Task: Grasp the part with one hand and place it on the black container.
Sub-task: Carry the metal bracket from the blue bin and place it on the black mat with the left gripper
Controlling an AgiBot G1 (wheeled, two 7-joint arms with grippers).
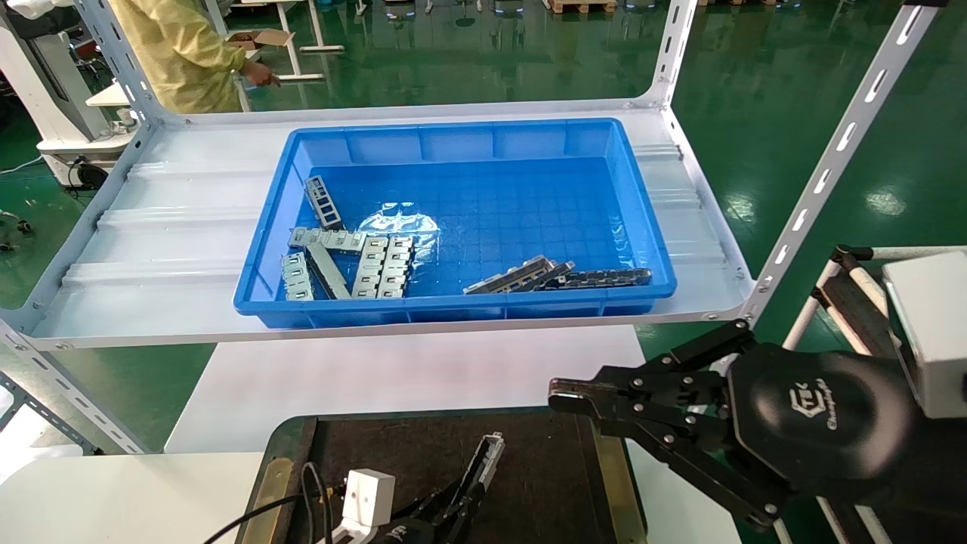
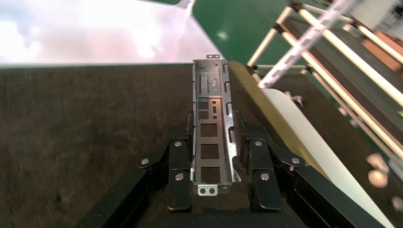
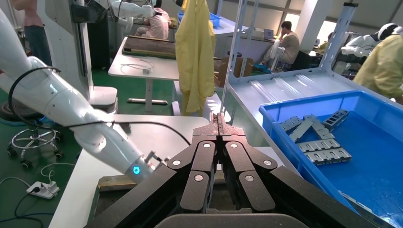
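Observation:
The part (image 2: 211, 90), a silver-grey slotted trough, lies lengthwise between the fingers of my left gripper (image 2: 212, 116), which is shut on its side walls. In the head view the part (image 1: 489, 455) sticks forward out of the left gripper (image 1: 457, 502), low over the matte floor of the black container (image 1: 544, 468), with dark floor (image 2: 95, 133) all around it. My right gripper (image 1: 563, 397) hovers shut and holding nothing above the container's far right corner, its fingertips (image 3: 215, 124) pressed together.
On the white shelf (image 1: 174, 227) behind stands the blue bin (image 1: 453, 306), with several more metal pieces at its left (image 1: 378, 264) and front (image 1: 559, 276). A white table (image 1: 415, 370) lies between shelf and container. Slanted shelf posts (image 1: 831, 159) rise at the right.

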